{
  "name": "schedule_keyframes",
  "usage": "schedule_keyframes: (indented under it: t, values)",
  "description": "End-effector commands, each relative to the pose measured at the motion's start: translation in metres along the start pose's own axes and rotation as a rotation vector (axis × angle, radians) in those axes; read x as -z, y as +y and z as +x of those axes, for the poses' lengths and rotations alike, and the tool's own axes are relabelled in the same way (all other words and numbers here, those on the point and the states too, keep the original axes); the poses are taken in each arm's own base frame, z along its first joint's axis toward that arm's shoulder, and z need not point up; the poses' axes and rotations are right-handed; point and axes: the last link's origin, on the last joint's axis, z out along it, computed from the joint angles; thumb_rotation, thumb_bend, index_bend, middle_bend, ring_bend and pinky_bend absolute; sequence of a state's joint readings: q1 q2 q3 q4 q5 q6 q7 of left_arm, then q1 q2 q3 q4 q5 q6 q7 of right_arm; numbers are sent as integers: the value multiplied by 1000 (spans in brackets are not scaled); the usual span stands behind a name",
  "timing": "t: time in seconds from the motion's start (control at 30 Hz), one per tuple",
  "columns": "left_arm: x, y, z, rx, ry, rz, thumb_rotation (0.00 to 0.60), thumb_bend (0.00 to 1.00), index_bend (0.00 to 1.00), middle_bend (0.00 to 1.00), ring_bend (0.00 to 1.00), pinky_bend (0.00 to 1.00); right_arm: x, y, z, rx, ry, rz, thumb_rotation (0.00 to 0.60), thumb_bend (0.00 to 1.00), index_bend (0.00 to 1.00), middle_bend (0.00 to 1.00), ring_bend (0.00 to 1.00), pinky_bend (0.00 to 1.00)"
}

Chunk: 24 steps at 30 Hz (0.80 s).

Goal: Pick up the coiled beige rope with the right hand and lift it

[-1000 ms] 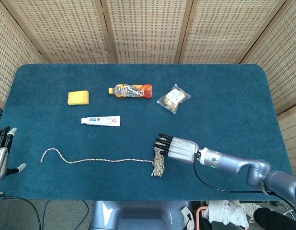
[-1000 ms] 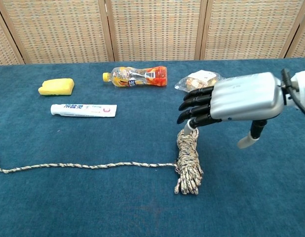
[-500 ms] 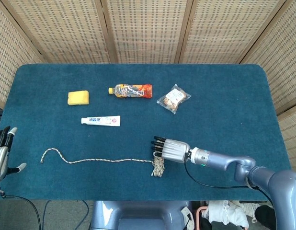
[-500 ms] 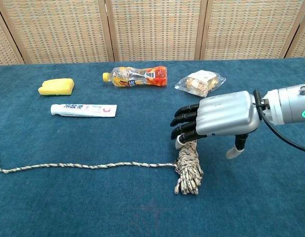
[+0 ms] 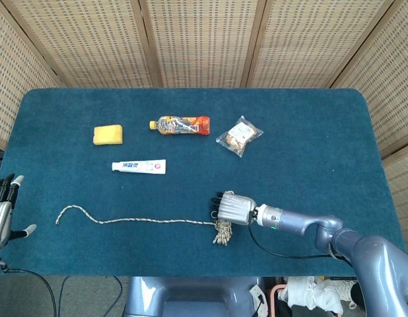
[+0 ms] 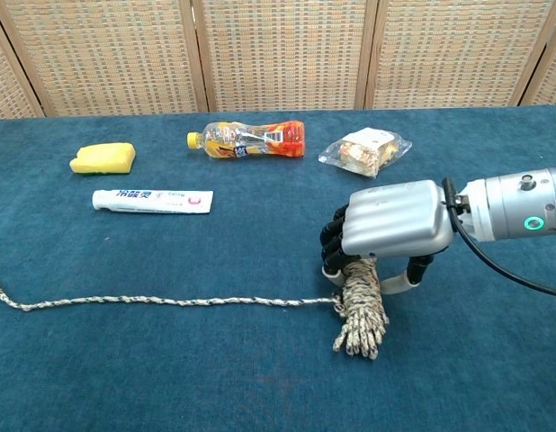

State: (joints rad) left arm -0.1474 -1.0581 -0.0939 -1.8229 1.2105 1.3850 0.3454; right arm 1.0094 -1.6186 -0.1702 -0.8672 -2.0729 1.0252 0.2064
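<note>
The right hand (image 6: 383, 234) has come down over the coiled beige rope (image 6: 361, 308), low and right of centre in the chest view, fingers (image 6: 333, 247) curled on one side of the bundle and the thumb on the other. It looks to me like it grips the top of the coil, which still rests on the table (image 6: 170, 360). To do this well I'd want the fingers fully wrapped round the bundle before rising, then a straight, slow lift, since the long loose tail (image 6: 161, 301) running off to the left edge will drag along. Compared with a second ago, the hand has dropped from above the coil onto it, and the coil and tail have shifted a little rightward. The left hand (image 5: 0, 211), at the head view's lower left edge, is idle with fingers spread
</note>
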Motion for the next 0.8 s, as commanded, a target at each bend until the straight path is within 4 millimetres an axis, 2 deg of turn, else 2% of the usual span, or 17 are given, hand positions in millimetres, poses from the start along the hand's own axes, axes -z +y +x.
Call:
schedule_keyframes:
  t: [0.03,0.13,0.3,0.37,0.47,0.53,0.6,0.8]
  values:
    - [-1,0,-1,-4,-5,2,600,0,0,0,0,0,0,0,0,-37,52,1,600,479,522,529,422,544]
    - [-4,2,-4,-15,-6,-5,600,0,0,0,0,0,6,6,1,-45,79,-11,600,557,554,570,462,593]
    - [-23,16,-16,-67,11,-92,600,26,2,0,0,0,22,11,1,-47,92,-32,600,604,575,589,481,613]
    - [-35,26,-25,-89,9,-161,600,68,58,0,0,0,31,12,0,-47,97,-43,600,612,576,589,481,613]
    - [-50,44,-36,-115,1,-268,600,116,229,0,0,0,40,12,0,-50,100,-57,600,618,576,589,481,613]
    - [-56,53,-42,-114,-9,-313,600,143,298,0,0,0,43,11,1,-54,101,-63,600,626,576,589,481,613]
    - [-63,65,-50,-112,-27,-365,600,154,342,0,0,0,45,10,2,-59,106,-68,600,642,576,589,481,613]
    - [-68,80,-76,-123,-93,-419,600,157,411,0,0,0,48,6,7,-68,112,-79,600,661,576,589,481,613]
